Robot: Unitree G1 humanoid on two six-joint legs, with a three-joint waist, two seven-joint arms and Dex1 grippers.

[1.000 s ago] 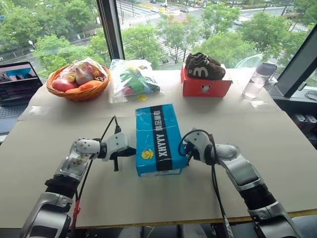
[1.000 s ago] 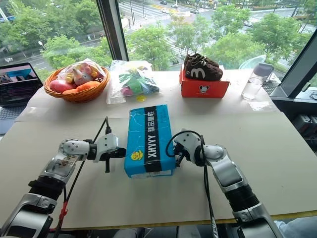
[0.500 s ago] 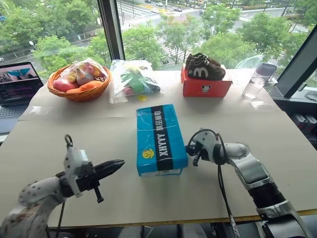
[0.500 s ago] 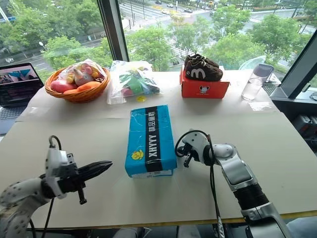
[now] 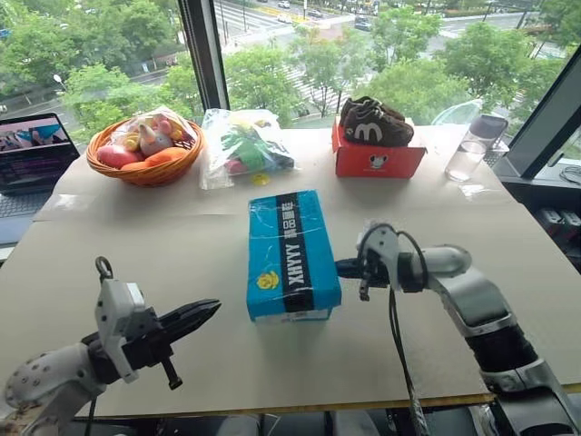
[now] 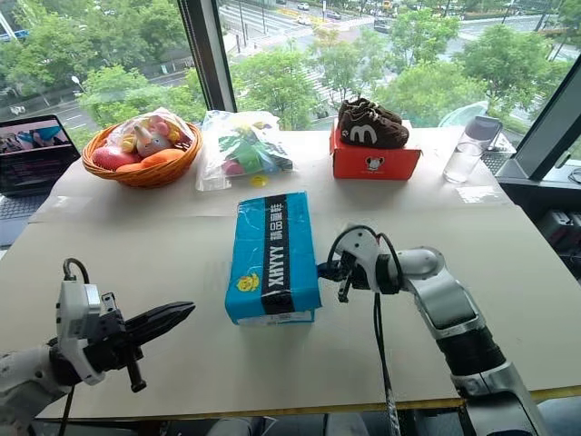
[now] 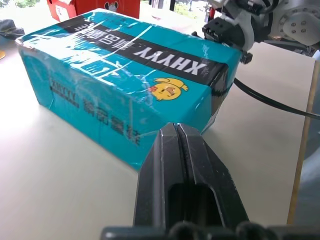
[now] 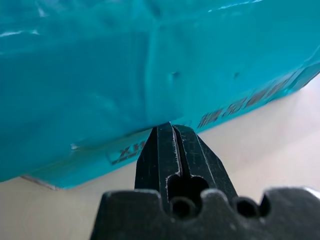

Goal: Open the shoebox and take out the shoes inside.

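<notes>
The bright blue shoebox (image 5: 292, 254) lies shut in the middle of the table, its black lettered band and yellow sticker facing up. The shoes are hidden inside it. My right gripper (image 5: 343, 268) is shut, and its tips press against the box's right side. In the right wrist view those fingertips (image 8: 167, 129) sit at the seam under the lid's rim. My left gripper (image 5: 211, 311) is shut and empty. It hovers near the table's front left, well apart from the box, and points toward the shoebox (image 7: 125, 75) in the left wrist view.
At the back stand a wicker basket (image 5: 143, 147) of toys, a clear plastic bag (image 5: 243, 145), a red box (image 5: 377, 162) with dark brown shoes on top and a glass cup (image 5: 470, 150). A laptop (image 5: 32, 150) sits far left.
My left arm pulled away from the box's left side, back toward the near left edge. My right gripper rose a little along the box's right side. Both stayed shut.
</notes>
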